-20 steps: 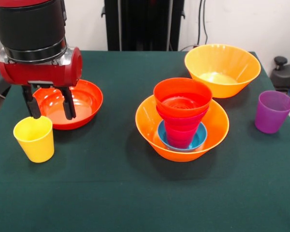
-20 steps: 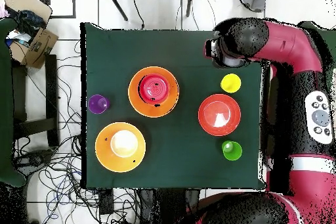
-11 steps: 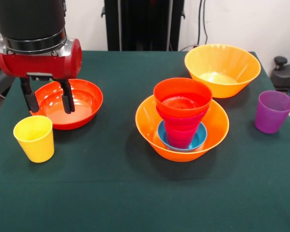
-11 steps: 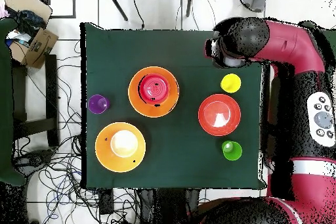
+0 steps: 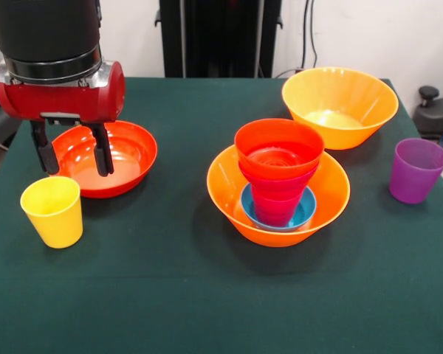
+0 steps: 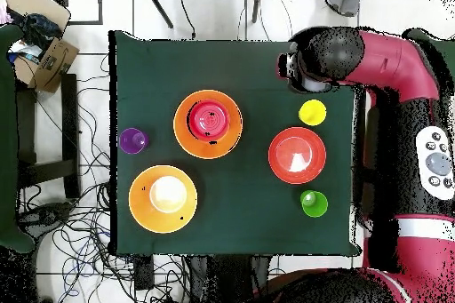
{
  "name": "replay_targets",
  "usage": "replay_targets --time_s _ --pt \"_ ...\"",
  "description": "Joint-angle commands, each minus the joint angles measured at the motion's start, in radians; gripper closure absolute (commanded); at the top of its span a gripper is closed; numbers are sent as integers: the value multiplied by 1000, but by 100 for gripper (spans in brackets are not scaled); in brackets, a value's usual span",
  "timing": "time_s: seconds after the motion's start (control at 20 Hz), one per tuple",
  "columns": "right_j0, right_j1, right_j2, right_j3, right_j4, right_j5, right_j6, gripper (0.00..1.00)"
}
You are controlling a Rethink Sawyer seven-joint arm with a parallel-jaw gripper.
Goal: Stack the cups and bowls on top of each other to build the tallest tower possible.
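My gripper (image 5: 75, 171) hangs open and empty high over the table, just in front of the yellow cup (image 5: 53, 212). The tower (image 5: 279, 166) stands mid-table: a large orange bowl (image 5: 280, 234) holds a blue bowl (image 5: 304, 214), crimson-pink pieces and a small red-orange bowl (image 5: 278, 147) on top. A purple cup (image 5: 416, 171) stands alone at the right. In the overhead view the arm's head (image 6: 315, 59) covers the gripper beside the yellow cup (image 6: 312, 112). A green cup (image 6: 313, 203) shows only there.
A second large orange bowl (image 5: 340, 107) sits at the back right, seen from above as bowl (image 6: 163, 198). The green table (image 5: 207, 295) has open cloth along the front edge. Boxes and cables (image 6: 44, 51) lie on the floor beside it.
The gripper has risen a little, still open. The cup and the other pieces have not moved.
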Motion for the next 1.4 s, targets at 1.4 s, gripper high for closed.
replay_targets --time_s 1.4 --pt "29 81 57 64 -23 -154 -136 0"
